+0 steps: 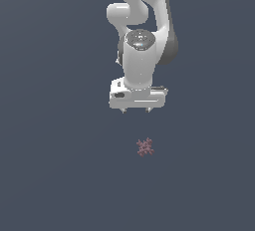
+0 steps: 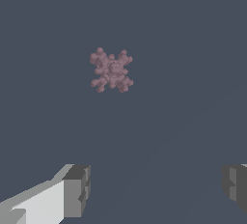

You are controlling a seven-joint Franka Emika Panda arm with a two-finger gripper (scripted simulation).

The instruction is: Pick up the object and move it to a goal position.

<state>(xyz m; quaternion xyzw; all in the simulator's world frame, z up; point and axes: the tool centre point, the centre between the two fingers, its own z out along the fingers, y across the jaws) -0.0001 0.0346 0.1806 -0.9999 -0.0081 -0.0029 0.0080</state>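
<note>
Hand (image 1: 136, 110) hangs above the lump (image 1: 145, 147), clear of it, fingers (image 2: 76, 190) spread wide apart and empty. Lump lies alone on the desk (image 1: 50, 175); the wide gap likely allows for its jagged spread.

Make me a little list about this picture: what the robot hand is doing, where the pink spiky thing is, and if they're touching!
gripper: open, holding nothing
fingers: spread wide apart
object: small reddish-pink spiky lump, lying alone on the dark floor
touching: no, clear gap between gripper and object
object's place: just below the gripper in the exterior view, slightly toward its right
picked up: not yet
</note>
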